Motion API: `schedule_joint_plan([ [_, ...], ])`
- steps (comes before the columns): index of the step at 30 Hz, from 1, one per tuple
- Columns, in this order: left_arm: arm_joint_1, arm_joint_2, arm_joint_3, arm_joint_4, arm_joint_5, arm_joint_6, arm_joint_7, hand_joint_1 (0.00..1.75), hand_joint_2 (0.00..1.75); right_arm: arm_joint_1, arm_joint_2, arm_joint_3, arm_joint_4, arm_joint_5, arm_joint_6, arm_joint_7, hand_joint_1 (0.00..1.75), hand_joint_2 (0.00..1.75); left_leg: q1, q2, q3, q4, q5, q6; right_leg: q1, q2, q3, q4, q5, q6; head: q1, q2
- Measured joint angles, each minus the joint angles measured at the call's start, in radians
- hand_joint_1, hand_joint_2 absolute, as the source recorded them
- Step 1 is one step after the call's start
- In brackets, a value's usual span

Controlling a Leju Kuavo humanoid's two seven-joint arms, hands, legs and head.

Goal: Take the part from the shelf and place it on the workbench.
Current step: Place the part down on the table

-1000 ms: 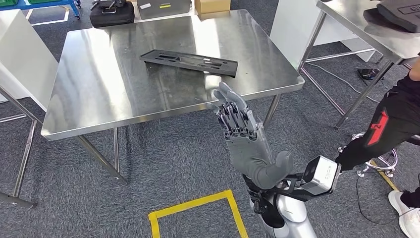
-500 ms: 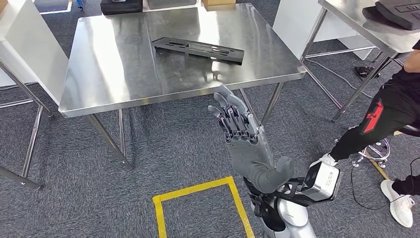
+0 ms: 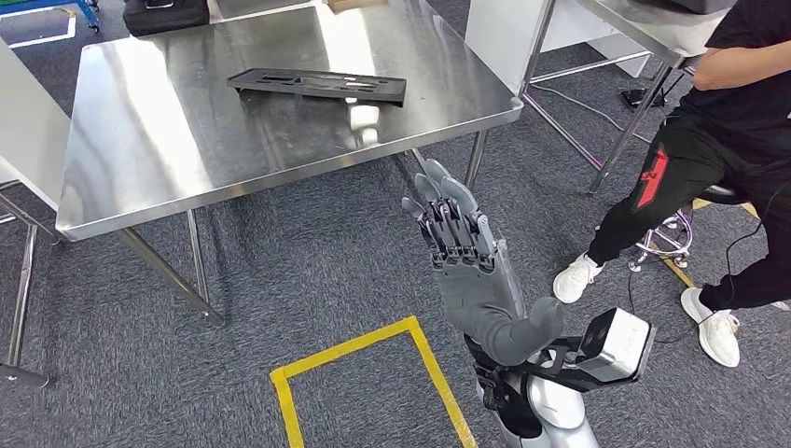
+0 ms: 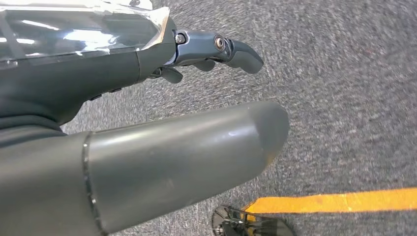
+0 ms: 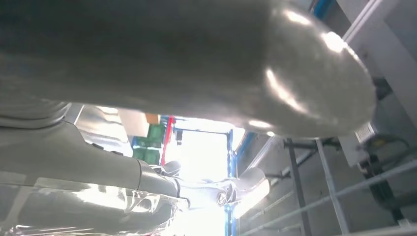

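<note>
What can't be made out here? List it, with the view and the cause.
- Left hand: left wrist view, the thumb and cover hide most fingers; open or shut unclear.
- Person: head view, cut off by the top and right edges.
- Black part on the workbench: head view, surface detail too small.
- Right wrist view: glare washes out the background.

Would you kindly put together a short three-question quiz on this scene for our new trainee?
1. True or false: the black part lies flat on the steel workbench.
2. What does the raised right hand hold?
A. the black part
B. nothing
C. a cable
3. Fill in: the yellow tape outline is stuck on the grey ____.

Key:
1. True.
2. B: its fingers are extended and empty.
3. Carpet.
</note>
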Motion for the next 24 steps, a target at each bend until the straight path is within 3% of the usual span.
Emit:
schedule_joint_plan([
  [2, 0.003, 0.0, 0.0, 0.0, 0.0, -0.002, 0.0, 0.0, 0.0, 0.003, 0.001, 0.0, 0.0, 0.003, 0.0, 0.0, 0.0, 0.0, 0.001, -0.024, -0.062, 0.134, -0.058, -0.004, 0.0, 0.019, -0.004, 0.001, 0.003, -0.004, -0.002, 0.0],
  [3, 0.004, 0.0, 0.0, 0.0, 0.0, -0.003, 0.0, 0.0, 0.0, 0.005, 0.0, 0.0, 0.0, 0.004, 0.0, 0.0, 0.0, 0.0, 0.001, -0.026, -0.081, 0.171, -0.063, -0.005, 0.001, 0.031, -0.006, 0.002, 0.004, -0.006, -0.002, 0.0],
  [4, 0.005, 0.001, 0.0, 0.001, 0.0, -0.003, 0.0, 0.0, 0.0, 0.007, 0.0, 0.0, 0.0, 0.005, 0.0, 0.0, 0.0, 0.0, 0.003, -0.027, -0.081, 0.17, -0.048, -0.006, 0.001, 0.043, -0.006, 0.004, 0.005, -0.006, -0.002, 0.0],
  [6, 0.005, 0.003, 0.0, 0.001, 0.0, -0.003, 0.0, 0.0, 0.0, 0.009, 0.0, 0.0, 0.0, 0.005, 0.0, 0.0, 0.0, 0.0, 0.01, -0.042, -0.031, 0.062, 0.025, -0.008, -0.001, 0.069, -0.007, 0.011, 0.004, -0.004, -0.002, 0.0],
  [8, 0.005, 0.004, 0.0, 0.001, 0.002, -0.003, 0.0, 0.0, 0.0, 0.009, 0.002, 0.001, -0.001, 0.007, 0.0, 0.0, 0.0, 0.0, 0.02, -0.09, 0.02, -0.051, 0.068, -0.011, 0.002, 0.093, -0.018, 0.024, 0.002, 0.005, -0.001, 0.0],
  [10, 0.005, 0.004, 0.0, 0.002, 0.005, -0.002, 0.0, 0.0, 0.0, 0.011, 0.003, 0.004, -0.002, 0.011, 0.002, -0.002, 0.0, 0.0, 0.019, -0.114, 0.03, -0.082, 0.067, -0.006, 0.003, 0.116, -0.035, 0.031, 0.005, 0.021, 0.0, 0.0],
  [12, 0.004, 0.003, 0.001, 0.002, 0.011, 0.001, 0.001, 0.0, 0.0, 0.017, 0.003, 0.008, -0.004, 0.015, 0.004, -0.005, 0.0, 0.0, 0.016, -0.09, 0.028, -0.086, 0.073, 0.008, 0.0, 0.128, -0.05, 0.031, 0.011, 0.036, 0.0, 0.0],
  [14, 0.004, 0.003, 0.003, 0.002, 0.018, 0.005, 0.003, 0.0, 0.0, 0.02, 0.004, 0.016, -0.004, 0.019, 0.005, -0.009, 0.0, 0.0, 0.017, -0.061, 0.028, -0.093, 0.08, 0.024, 0.005, 0.087, -0.081, 0.077, -0.01, 0.039, 0.004, 0.0],
  [16, 0.004, 0.003, 0.006, 0.002, 0.027, 0.008, 0.006, 0.0, 0.0, 0.021, 0.006, 0.03, -0.004, 0.026, 0.007, -0.012, 0.0, 0.0, 0.014, -0.031, 0.026, -0.095, 0.081, 0.032, 0.008, 0.034, -0.141, 0.203, -0.065, 0.034, 0.008, 0.0],
  [18, 0.006, 0.004, 0.012, 0.002, 0.04, 0.014, 0.012, 0.0, 0.0, 0.023, 0.009, 0.049, -0.002, 0.031, 0.013, -0.012, 0.0, 0.0, 0.012, -0.001, 0.024, -0.095, 0.081, 0.033, 0.004, 0.021, -0.195, 0.317, -0.103, 0.036, 0.008, 0.0],
  [19, 0.006, 0.004, 0.017, 0.002, 0.047, 0.018, 0.017, 0.0, 0.0, 0.021, 0.01, 0.06, 0.001, 0.032, 0.017, -0.012, 0.0, 0.0, 0.012, 0.013, 0.024, -0.095, 0.08, 0.033, 0.002, 0.017, -0.196, 0.325, -0.101, 0.042, 0.008, 0.0],
  [20, 0.005, 0.004, 0.022, 0.002, 0.054, 0.023, 0.021, 0.0, 0.0, 0.017, 0.012, 0.074, 0.006, 0.032, 0.022, -0.013, 0.0, 0.0, 0.012, 0.026, 0.025, -0.095, 0.08, 0.032, -0.001, 0.012, -0.176, 0.291, -0.084, 0.05, 0.008, 0.0],
  [22, 0.005, 0.002, 0.033, 0.002, 0.065, 0.035, 0.027, 0.0, 0.0, 0.003, 0.018, 0.1, 0.016, 0.028, 0.029, -0.015, 0.0, 0.0, 0.011, 0.047, 0.028, -0.095, 0.078, 0.028, -0.001, -0.022, -0.093, 0.143, -0.036, 0.061, 0.009, 0.0],
  [24, 0.006, -0.002, 0.044, 0.002, 0.073, 0.049, 0.03, 0.0, 0.0, -0.014, 0.023, 0.124, 0.026, 0.02, 0.031, -0.019, 0.0, 0.0, 0.005, 0.064, 0.03, -0.095, 0.075, 0.019, 0.008, -0.051, -0.037, 0.041, -0.009, 0.055, 0.008, 0.0],
])
